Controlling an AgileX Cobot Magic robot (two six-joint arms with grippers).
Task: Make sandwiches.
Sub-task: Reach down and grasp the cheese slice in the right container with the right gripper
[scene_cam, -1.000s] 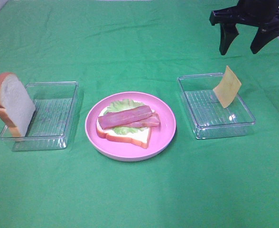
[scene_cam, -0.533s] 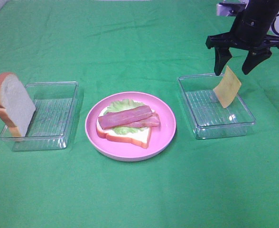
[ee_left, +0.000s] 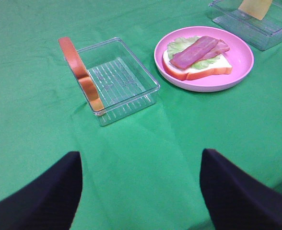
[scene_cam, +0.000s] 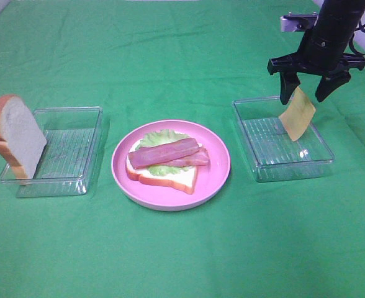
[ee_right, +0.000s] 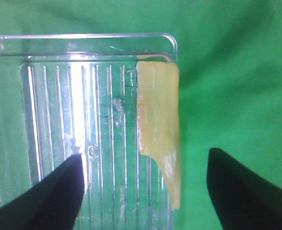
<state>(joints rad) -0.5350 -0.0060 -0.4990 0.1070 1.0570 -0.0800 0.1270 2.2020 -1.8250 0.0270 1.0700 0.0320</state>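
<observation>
On the pink plate (scene_cam: 216,177) lies an open sandwich (scene_cam: 167,163): a bread slice with lettuce and two bacon strips on top. A second bread slice (scene_cam: 13,136) leans upright against the left clear tray (scene_cam: 67,152). A yellow-orange cheese slice (scene_cam: 297,113) stands tilted against the right edge of the right clear tray (scene_cam: 282,138). My right gripper (scene_cam: 306,93) hangs open just above the cheese, one finger on each side of its top edge; the right wrist view shows the cheese (ee_right: 159,124) between the fingers, untouched. My left gripper (ee_left: 140,191) is open, well above bare cloth, out of the high view.
Green cloth covers the whole table. The left tray (ee_left: 119,79) and plate (ee_left: 237,57) lie ahead of the left gripper. Both trays are ribbed and hold nothing besides the leaning slices.
The right gripper has come down and toward the cheese, from high at the back right to just over its top edge. Nothing else has moved.
</observation>
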